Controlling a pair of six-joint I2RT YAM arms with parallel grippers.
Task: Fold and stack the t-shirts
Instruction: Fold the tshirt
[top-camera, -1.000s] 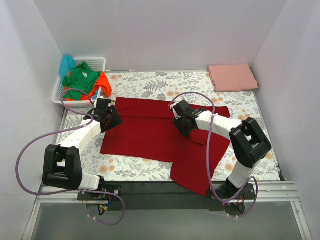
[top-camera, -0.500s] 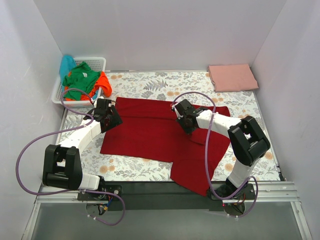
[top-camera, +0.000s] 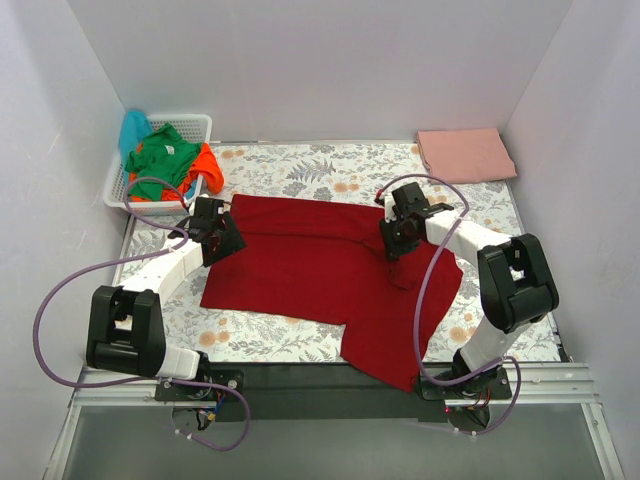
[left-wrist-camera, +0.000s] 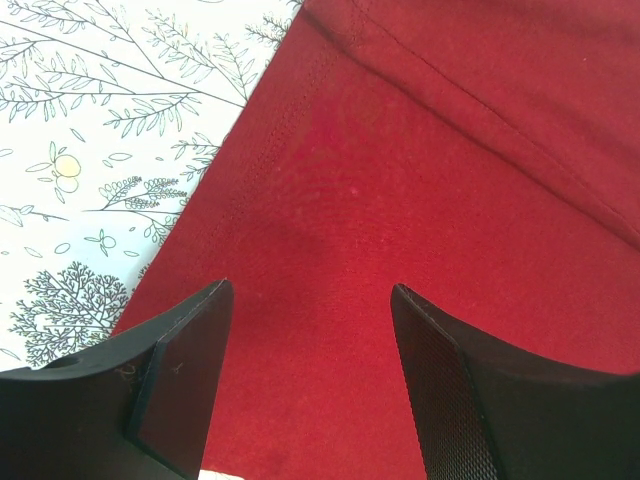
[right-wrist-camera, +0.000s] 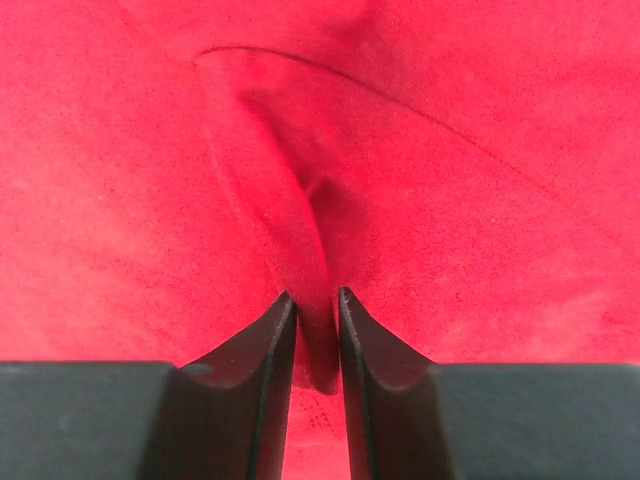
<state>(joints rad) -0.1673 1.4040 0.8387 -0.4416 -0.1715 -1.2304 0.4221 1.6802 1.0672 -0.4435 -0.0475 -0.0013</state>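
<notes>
Dark red t-shirt (top-camera: 310, 270) lies spread across mid-worktop, on the floral worktop (top-camera: 300, 165). One part runs down toward the near edge on the right. Not flat: a long crease crosses the upper part & a rumpled patch sits nr the right side.

Left hand (top-camera: 230, 243) is over the shirt's upper left edge. In the left wrist view its fingers (left-wrist-camera: 185, 350) stand wide apart w/ nothing btw them, only red cloth below. The stitched hem runs diagonally beside the floral print. Can't tell if the tips touch the cloth.

Right hand (top-camera: 394, 248) is down on the right part of the same shirt. In the right wrist view its fingers (right-wrist-camera: 250, 380) are almost together, pinching a raised ridge of red cloth. A curved crease fans out beyond the pinch.

Salmon pink t-shirt (top-camera: 465, 155) lies folded in a neat rectangle at the far right corner, well apart from the red one.

White lattice basket (top-camera: 192, 120) sits at the far left corner. It holds a heap: green t-shirt (top-camera: 163, 155) on top, orange t-shirt (top-camera: 207, 166) at its right side, turquoise t-shirt (top-camera: 133, 128) at the far left rim.
</notes>
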